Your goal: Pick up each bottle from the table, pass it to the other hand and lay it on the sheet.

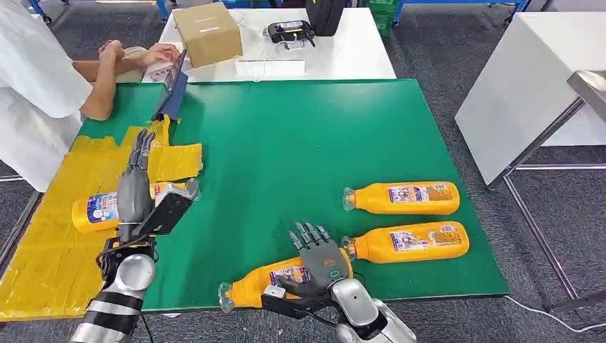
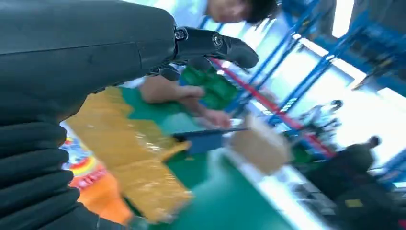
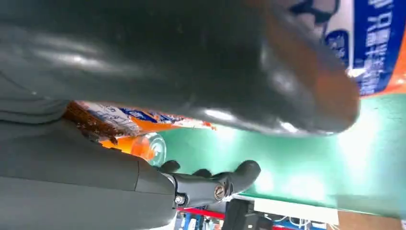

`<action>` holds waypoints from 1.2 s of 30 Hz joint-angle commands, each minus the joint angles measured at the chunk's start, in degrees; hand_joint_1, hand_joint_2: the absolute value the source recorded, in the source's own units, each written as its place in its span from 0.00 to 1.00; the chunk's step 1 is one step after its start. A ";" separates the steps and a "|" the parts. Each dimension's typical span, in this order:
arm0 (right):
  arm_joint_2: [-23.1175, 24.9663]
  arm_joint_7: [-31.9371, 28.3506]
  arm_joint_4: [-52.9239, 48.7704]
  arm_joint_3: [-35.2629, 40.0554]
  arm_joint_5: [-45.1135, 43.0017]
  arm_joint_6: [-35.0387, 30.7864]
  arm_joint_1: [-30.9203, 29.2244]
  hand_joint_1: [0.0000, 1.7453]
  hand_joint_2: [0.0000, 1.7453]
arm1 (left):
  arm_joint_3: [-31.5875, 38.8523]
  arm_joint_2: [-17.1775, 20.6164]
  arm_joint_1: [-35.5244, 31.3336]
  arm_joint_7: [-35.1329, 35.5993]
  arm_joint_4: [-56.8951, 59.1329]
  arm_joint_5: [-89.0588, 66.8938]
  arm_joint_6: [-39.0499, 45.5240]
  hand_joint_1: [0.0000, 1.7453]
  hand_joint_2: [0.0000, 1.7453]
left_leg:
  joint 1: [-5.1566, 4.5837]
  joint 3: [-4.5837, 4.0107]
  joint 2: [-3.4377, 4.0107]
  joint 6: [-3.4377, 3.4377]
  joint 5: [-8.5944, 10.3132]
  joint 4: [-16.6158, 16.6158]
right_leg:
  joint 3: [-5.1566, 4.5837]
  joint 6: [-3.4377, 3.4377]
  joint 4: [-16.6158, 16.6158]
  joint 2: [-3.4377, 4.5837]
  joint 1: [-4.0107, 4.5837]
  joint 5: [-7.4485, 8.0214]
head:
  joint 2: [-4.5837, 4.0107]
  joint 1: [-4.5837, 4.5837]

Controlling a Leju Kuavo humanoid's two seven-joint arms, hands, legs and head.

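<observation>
- Nearest orange bottle [image 1: 275, 279] lies on its side at the near edge of the green table mat [image 1: 286, 143]; its long axis runs left-right, tilted slightly, with the clear cap end toward the robot's left and nearer the mat's edge.
- Right hand [image 1: 318, 261] rests over the wide end of this bottle, fingers spread and extended forward, thumb curled at the bottle's near side; whether it truly grips the bottle I cannot tell.
- Two more orange bottles lie on the mat to the right, both with long axes left-right and caps pointing left: the middle bottle [image 1: 407, 241] just beside the right hand's fingers, the far bottle [image 1: 404, 198] beyond it.
- A fourth bottle [image 1: 100, 209] lies on the yellow sheet [image 1: 43, 264], long axis left-right, cap end toward the right.
- Left hand [image 1: 136, 182] hovers over that bottle, fingers straight and apart, holding nothing.
- A person's arms [image 1: 107, 71] rest at the table's far left corner.
</observation>
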 commanded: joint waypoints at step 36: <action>2.94 -7.52 -15.20 -12.61 2.13 -21.62 10.15 0.17 1.00 | -5.62 -1.86 13.81 -7.13 -18.84 9.84 -1.11 0.00 1.00 | 0.02 0.36 -0.26 0.05 -0.48 0.04 | 1.19 0.16 -0.05 0.09 -0.06 -0.40 | 0.00 0.02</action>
